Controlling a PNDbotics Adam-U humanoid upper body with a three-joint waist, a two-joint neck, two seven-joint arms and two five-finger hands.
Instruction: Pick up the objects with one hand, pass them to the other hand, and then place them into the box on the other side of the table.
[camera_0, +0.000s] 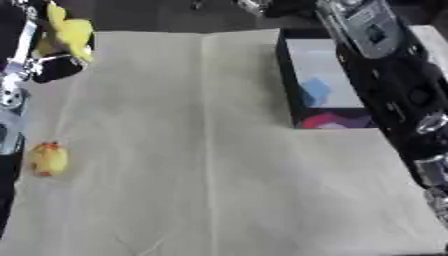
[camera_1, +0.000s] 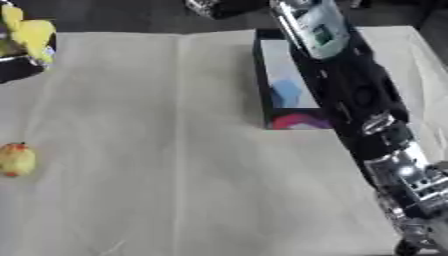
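Though blurred, small yellow-orange toy

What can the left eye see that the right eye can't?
Only the left eye view shows the robot's silver left arm running down the left edge, beside the small yellow toy.

Only the right eye view shows the lower end of the right arm toward the bottom right corner; its hand is too unclear to read.

Both show the small yellow toy on the pale table cloth, a bigger yellow toy at the top left, and the box with a blue thing inside.
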